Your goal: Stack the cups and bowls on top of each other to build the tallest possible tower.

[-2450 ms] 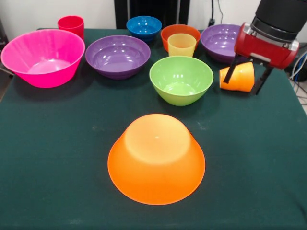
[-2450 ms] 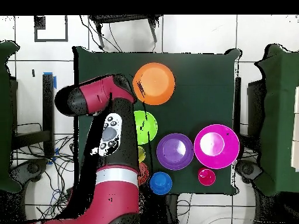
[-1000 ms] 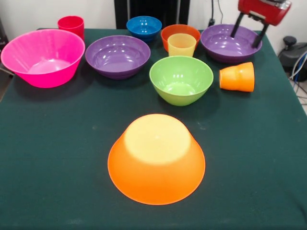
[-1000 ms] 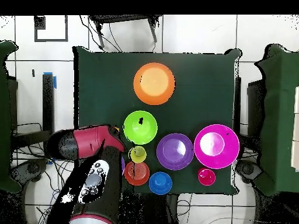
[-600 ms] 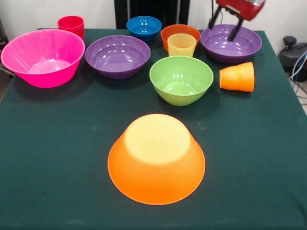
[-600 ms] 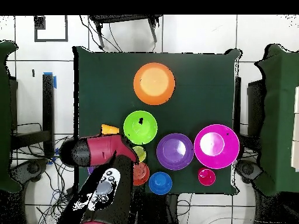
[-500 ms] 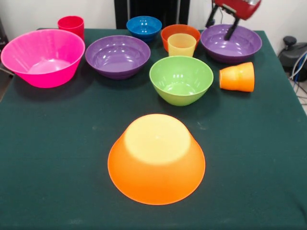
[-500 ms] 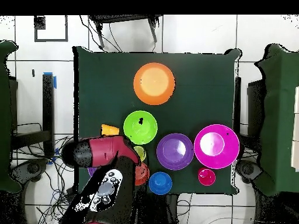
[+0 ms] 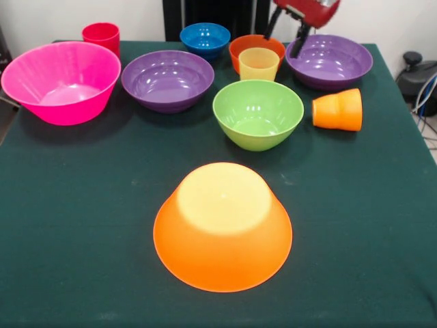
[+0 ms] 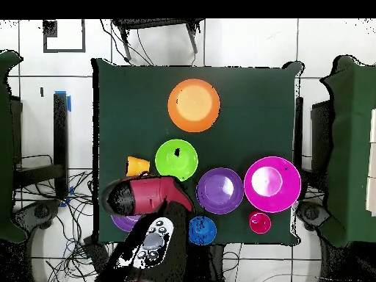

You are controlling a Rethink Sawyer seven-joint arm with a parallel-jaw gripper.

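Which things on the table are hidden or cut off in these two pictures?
- Overhead view: the red arm covers the pale yellow plastic cup, the small orange-red bowl and most of the left purple bowl.
- Front view: the top edge cuts the gripper, its open fingers showing.

I'm running this in what looks like a robotics lab: a table (image 10: 250,95) draped in dark green cloth stands on a pale tiled floor (image 10: 242,44), loose cables (image 10: 77,213) trail beside the arm's base, and dark chairs (image 10: 345,147) sit off to either side against plain white walls.
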